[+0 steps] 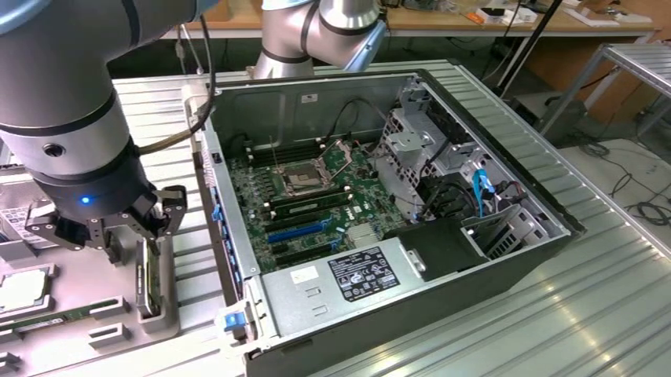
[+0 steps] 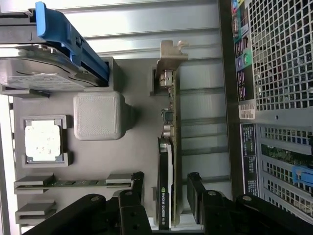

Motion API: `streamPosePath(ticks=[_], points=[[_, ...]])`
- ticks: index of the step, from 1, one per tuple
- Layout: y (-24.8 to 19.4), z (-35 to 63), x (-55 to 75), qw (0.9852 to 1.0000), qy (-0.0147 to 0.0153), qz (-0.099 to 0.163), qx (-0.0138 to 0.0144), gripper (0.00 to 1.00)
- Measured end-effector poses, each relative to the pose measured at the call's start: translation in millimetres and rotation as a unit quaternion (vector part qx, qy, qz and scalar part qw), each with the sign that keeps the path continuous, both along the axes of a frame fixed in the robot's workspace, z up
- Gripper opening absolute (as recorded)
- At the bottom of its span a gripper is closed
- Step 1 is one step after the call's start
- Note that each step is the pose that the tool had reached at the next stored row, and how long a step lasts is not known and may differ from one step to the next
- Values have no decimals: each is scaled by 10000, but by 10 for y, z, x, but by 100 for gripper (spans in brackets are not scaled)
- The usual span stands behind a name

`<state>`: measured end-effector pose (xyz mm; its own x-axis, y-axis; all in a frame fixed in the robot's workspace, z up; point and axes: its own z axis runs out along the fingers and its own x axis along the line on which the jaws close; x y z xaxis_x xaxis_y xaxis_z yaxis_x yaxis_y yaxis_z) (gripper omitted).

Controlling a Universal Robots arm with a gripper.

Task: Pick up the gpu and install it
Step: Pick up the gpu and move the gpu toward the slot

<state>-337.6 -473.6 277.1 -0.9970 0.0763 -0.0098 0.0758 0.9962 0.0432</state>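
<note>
Flanking one gpu, two fingers of one hand gape.

Thin green-and-black gpu card: one end cut by frame edge. Silver hard drive in blue carrier: cropped likewise.

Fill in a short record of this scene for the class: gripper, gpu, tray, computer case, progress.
gripper: open, one finger on each side of the gpu, not clamped
gpu: standing on edge in the grey tray
computer case: side open, motherboard exposed, beside the tray
progress: gpu not yet lifted
</note>
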Motion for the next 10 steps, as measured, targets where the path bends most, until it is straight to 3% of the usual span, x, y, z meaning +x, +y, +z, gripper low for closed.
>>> streamPosePath(ticks=[10], points=[[-16,-207,8,10000,0,0,0,48]])
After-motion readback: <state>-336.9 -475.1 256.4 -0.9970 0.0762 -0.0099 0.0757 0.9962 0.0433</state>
